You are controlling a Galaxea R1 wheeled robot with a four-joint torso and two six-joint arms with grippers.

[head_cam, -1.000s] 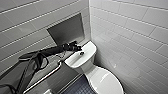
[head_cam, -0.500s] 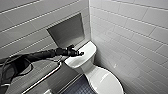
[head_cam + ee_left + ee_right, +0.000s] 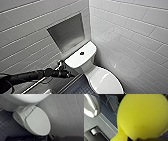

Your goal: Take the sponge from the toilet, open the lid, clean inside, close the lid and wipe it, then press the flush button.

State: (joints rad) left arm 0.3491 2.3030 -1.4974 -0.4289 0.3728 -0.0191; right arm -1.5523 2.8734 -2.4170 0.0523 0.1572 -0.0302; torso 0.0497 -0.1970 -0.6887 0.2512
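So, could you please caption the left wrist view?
Closed white lid on the toilet, between dark floor tiles and white wall.

Matte black along the whole left arm [image 3: 30, 75], at 8 o'clock in the head view: rounded and tube-like, bulky and slightly creased like a cover near the frame edge, slimmer and knobbly further out. On the left gripper [image 3: 48, 137], dark blurred hardware with one short light-grey piece. In the right wrist view, a thin blue cable [image 3: 106, 102] looped beside dark bodywork; attachment unclear
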